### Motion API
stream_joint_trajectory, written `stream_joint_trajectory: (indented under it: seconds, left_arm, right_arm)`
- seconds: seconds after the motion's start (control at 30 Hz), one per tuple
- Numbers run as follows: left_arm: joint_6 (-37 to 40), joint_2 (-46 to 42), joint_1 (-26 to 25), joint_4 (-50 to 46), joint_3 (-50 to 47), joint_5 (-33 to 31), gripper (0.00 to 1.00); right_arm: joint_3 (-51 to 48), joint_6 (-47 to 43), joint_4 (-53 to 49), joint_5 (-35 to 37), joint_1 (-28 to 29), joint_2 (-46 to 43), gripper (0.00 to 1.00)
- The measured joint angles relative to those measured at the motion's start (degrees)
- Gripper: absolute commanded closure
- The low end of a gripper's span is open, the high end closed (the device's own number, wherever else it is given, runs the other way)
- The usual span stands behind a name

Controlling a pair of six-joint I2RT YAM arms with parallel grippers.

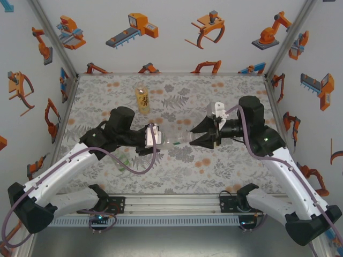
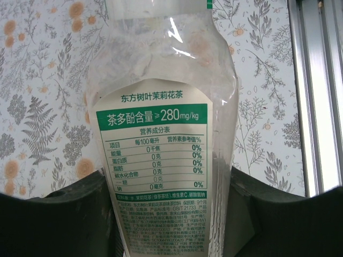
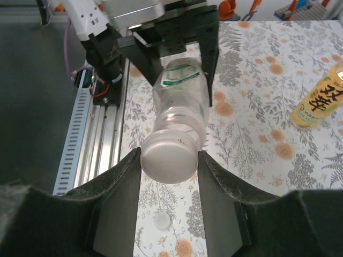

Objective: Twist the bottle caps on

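A clear bottle with a green band (image 2: 161, 134) hangs on its side above the cloth, between the two arms (image 1: 172, 142). My left gripper (image 2: 166, 214) is shut on its labelled body, one finger on each side. From the right wrist view I look along the bottle (image 3: 182, 101) at its neck, where a whitish bottle cap (image 3: 167, 160) sits. My right gripper (image 3: 168, 160) is shut on that cap, both fingers touching its rim. In the top view the right gripper (image 1: 201, 139) faces the left gripper (image 1: 153, 136). A tall amber bottle (image 1: 142, 99) stands upright behind them, its neck uncapped.
A loose whitish cap (image 3: 161, 220) lies on the floral cloth below the held bottle. The amber bottle (image 3: 321, 99) is off to the right in the right wrist view. An aluminium rail (image 1: 171, 206) runs along the near table edge, and walls enclose the other three sides.
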Motion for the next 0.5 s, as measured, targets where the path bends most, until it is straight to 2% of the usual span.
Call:
stream_joint_trajectory:
  seconds: [0.2,0.5]
  left_arm:
    - [0.52,0.0,-0.02,-1.86,0.0,-0.28,1.0]
    - [1.38,0.0,-0.66,-2.82,0.0,-0.2,1.0]
  right_arm:
    - [0.37,-4.85,-2.8,1.92,2.75,0.13,1.0]
    - [0.37,-6.34,-2.71,4.37,3.06,0.31,1.0]
